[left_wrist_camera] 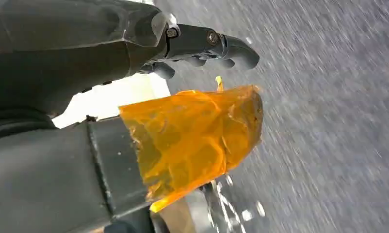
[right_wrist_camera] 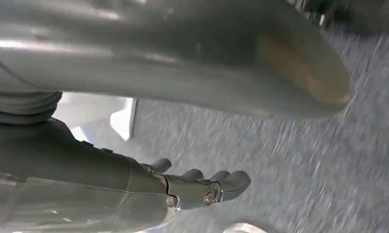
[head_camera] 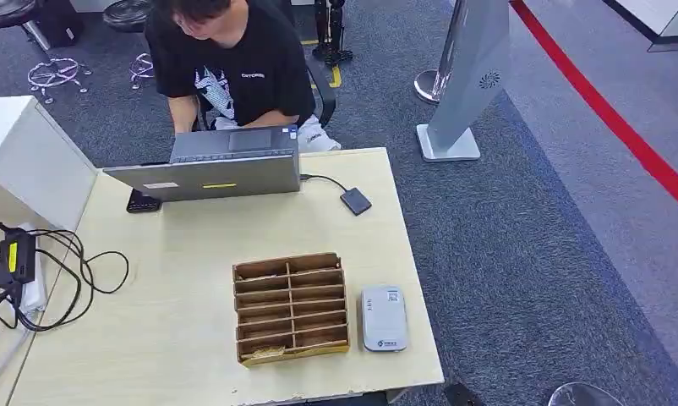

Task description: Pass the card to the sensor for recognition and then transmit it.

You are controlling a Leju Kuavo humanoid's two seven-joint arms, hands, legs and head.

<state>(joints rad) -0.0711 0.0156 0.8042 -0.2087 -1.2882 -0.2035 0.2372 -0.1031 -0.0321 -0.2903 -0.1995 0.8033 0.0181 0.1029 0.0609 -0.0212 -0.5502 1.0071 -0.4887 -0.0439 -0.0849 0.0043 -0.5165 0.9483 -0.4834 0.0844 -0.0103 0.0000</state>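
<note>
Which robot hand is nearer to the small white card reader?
Probably right: the small white card reader lies at the table's right; left robot hand and right robot hand hang over carpet.

The pale wooden desk (head_camera: 183, 338) carries a brown compartmented wooden card rack (head_camera: 292, 307), a white card reader (head_camera: 383, 318) just beside it, a grey laptop (head_camera: 209, 169) and black cables (head_camera: 73, 279).

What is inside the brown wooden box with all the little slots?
The wooden box has rows of narrow slots. From the head view they look dark and mostly empty; any card lying flat inside would be hidden by the dividers. The white sensor sits beside it.
</note>
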